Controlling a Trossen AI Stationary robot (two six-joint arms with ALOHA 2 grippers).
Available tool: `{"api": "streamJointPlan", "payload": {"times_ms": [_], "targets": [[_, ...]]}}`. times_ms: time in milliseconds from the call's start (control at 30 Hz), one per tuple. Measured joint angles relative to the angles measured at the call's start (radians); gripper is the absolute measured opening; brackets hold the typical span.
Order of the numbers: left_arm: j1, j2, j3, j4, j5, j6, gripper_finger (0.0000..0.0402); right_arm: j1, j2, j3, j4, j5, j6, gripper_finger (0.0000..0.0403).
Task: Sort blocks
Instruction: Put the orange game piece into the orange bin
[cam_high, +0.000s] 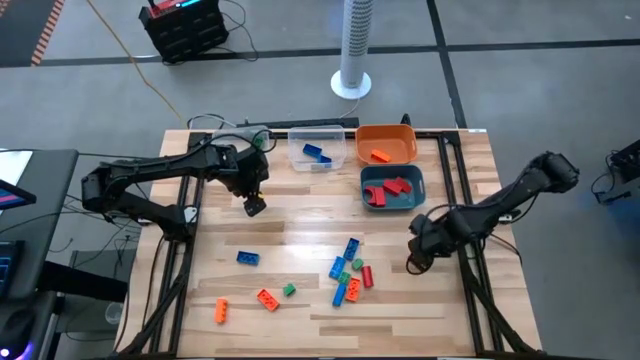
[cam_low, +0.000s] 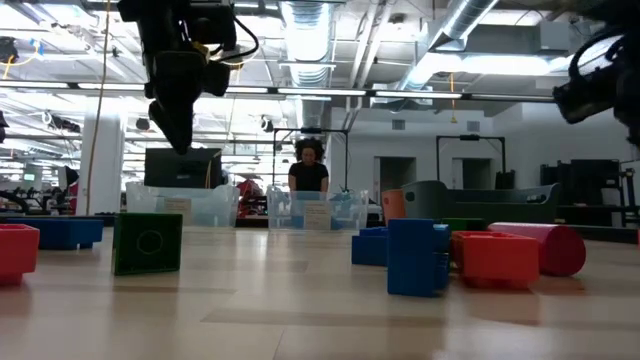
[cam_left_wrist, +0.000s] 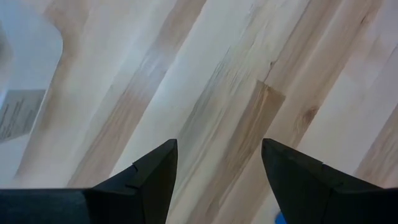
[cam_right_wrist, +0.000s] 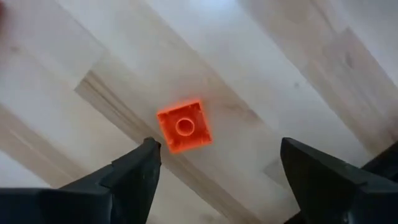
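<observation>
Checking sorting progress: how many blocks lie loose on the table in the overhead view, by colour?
Blue blocks: 4
Orange blocks: 3
Green blocks: 3
Red blocks: 1
Total: 11, not counting the orange-red block below the open right gripper.

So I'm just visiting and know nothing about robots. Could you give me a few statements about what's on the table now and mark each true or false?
1. The teal bin holds red blocks. True.
2. The orange bin is empty. False: an orange block lies in it.
3. The right gripper is open above a small orange-red block. True.
4. The left gripper clamps a blue block. False: it is open, with only bare wood between its fingers.
5. The clear bin holds green blocks. False: two blue blocks.
</observation>
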Motion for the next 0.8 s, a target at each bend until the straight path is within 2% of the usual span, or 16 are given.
{"api": "streamJointPlan", "payload": {"times_ms": [267,633,800], "targets": [[0.0,0.0,0.0,-0.041,0.0,0.0,0.0228,-0.045,0.032,-0.056,0.102,-0.032,-0.136,0.0329],[0.0,0.0,0.0,-0.041,0.0,0.0,0.0228,0.005,0.154,-0.068,0.182,-0.041,-0.225,0.0323],[0.0,0.0,0.0,-0.041,0.0,0.0,0.0228,0.005,0.197,-0.068,0.215,-0.042,-0.229,0.0299]]}}
